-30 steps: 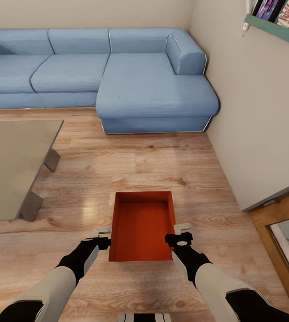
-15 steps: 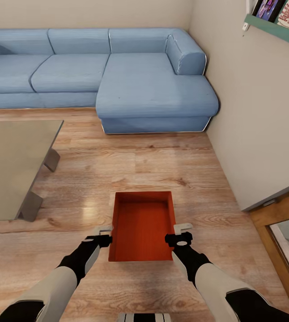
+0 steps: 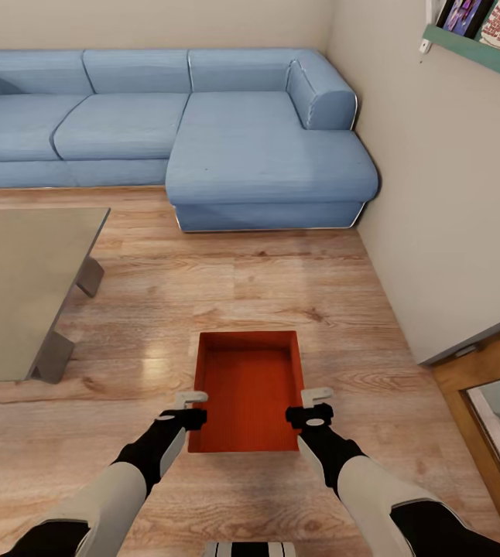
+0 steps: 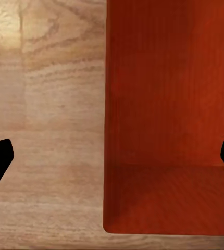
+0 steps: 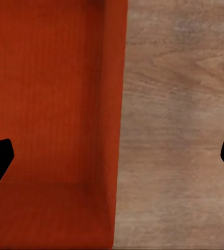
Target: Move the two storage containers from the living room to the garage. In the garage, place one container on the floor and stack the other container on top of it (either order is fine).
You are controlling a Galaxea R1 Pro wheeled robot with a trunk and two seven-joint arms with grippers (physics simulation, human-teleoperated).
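Indoors, wood-plank floor, blue sofa, red-orange container.

A big blue sofa sits far ahead of the grippers against the wall, a grey table stands off to their left, and a green shelf hangs high on their right.

No legible text (shelf covers too blurred).
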